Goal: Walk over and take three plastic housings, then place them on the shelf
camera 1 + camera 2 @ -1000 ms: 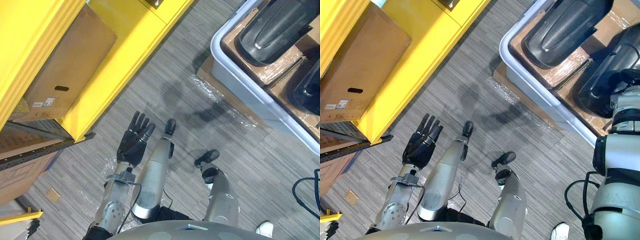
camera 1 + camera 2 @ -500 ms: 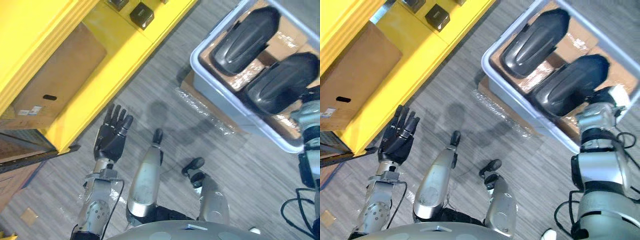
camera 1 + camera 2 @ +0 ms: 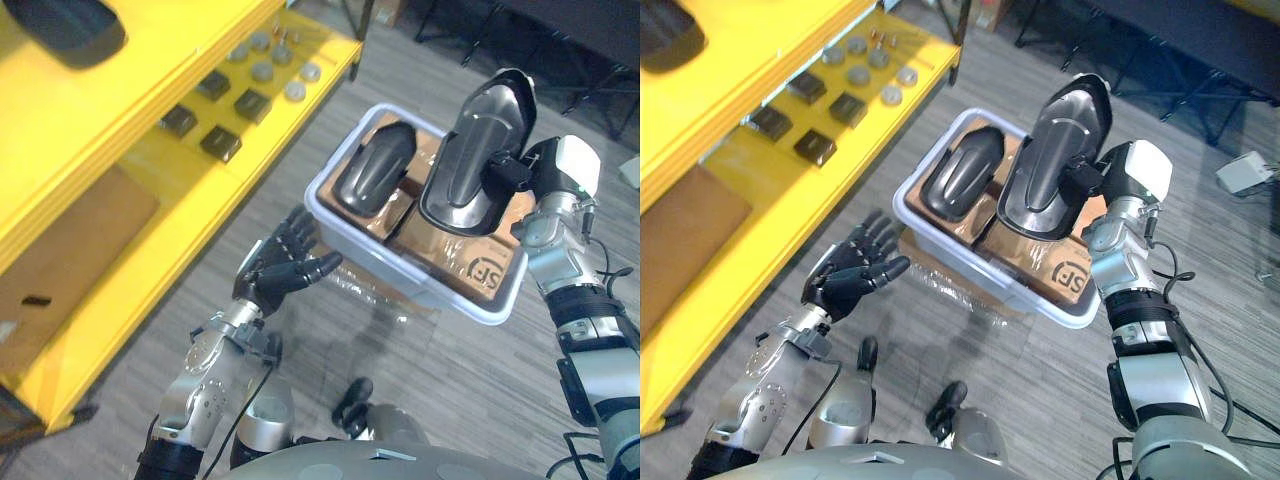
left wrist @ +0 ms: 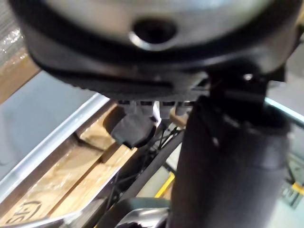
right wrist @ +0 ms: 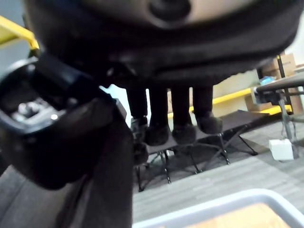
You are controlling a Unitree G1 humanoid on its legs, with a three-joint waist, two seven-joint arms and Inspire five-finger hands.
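Note:
A pale grey bin (image 3: 352, 236) stands on the floor beside the yellow shelf (image 3: 190, 215). One glossy black plastic housing (image 3: 372, 180) lies in it on cardboard. My right hand (image 3: 1095, 186) is shut on a second housing (image 3: 1052, 158), held upright above the bin; in the right wrist view its fingers (image 5: 180, 121) curl past the dark housing (image 5: 71, 161). Near the bin's closest corner my left hand (image 3: 287, 268) is open and holds nothing. A third dark housing (image 3: 62, 27) rests on the shelf's top level.
Small dark square parts (image 3: 220, 143) and grey discs (image 3: 285, 75) lie on the shelf's middle level, with a cardboard box (image 3: 70, 255) on the same level. Flat cardboard (image 3: 940, 275) under plastic film lies beneath the bin. A white box (image 3: 1245, 170) sits on the floor at the right.
The camera has swung up towards the bin and shelf. My right hand has taken a housing and raised it upright out of the bin. My left hand has risen towards the bin.

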